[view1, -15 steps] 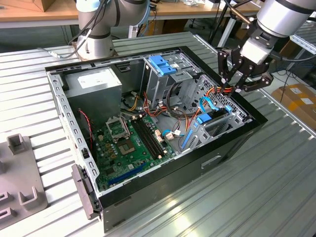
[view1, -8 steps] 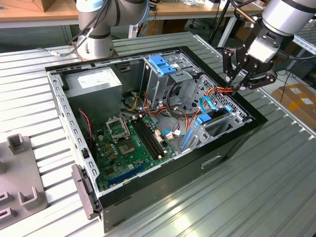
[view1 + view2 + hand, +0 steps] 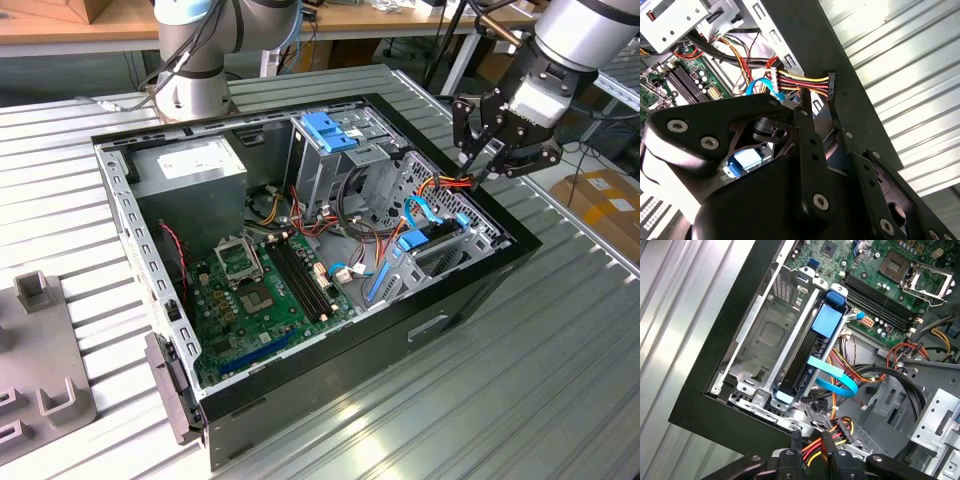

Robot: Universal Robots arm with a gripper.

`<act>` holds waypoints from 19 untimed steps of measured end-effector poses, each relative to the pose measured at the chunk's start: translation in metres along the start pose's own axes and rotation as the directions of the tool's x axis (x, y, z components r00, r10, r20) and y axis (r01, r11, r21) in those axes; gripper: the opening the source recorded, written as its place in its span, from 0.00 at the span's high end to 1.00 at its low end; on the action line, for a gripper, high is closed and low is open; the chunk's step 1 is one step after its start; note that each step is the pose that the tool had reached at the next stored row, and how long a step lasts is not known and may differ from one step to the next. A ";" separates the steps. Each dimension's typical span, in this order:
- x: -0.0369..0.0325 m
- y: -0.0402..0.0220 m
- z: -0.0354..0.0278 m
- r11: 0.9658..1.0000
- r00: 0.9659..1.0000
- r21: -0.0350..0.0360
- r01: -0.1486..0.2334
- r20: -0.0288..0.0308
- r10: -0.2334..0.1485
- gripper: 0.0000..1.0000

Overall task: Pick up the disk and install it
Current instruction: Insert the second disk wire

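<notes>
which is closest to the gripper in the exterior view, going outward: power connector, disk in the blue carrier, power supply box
From the gripper:
1. Power connector, with red and yellow wires, right at the fingertips.
2. Disk, in the cage below, toward the case front.
3. Power supply box, far corner at the exterior view's left.

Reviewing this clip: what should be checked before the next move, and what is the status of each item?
1. Disk stands in the drive cage: ok.
2. Gripper carries no disk: ok.
3. Gripper is at the power connector, near the case wall: ok.
4. Power connector plugged into the disk: not ok, it is apart from it.
5. Gripper has hold of the power connector: cannot tell.
</notes>
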State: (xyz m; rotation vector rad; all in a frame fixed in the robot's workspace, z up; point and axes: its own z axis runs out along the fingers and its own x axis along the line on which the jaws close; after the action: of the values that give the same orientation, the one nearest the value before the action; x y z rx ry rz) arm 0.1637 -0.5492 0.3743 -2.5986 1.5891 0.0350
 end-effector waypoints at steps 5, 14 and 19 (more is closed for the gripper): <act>0.0043 -0.0084 0.0002 0.999 0.999 -0.003 0.049 0.004 -0.049 0.71; 0.0083 -0.0158 0.0013 0.982 0.982 0.000 0.189 0.006 -0.189 0.71; 0.0083 -0.0157 0.0020 0.966 0.967 0.035 0.256 -0.021 -0.255 0.71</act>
State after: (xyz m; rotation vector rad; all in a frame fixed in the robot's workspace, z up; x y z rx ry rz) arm 0.1815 -0.5493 0.3728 -2.7569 1.2330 -0.0350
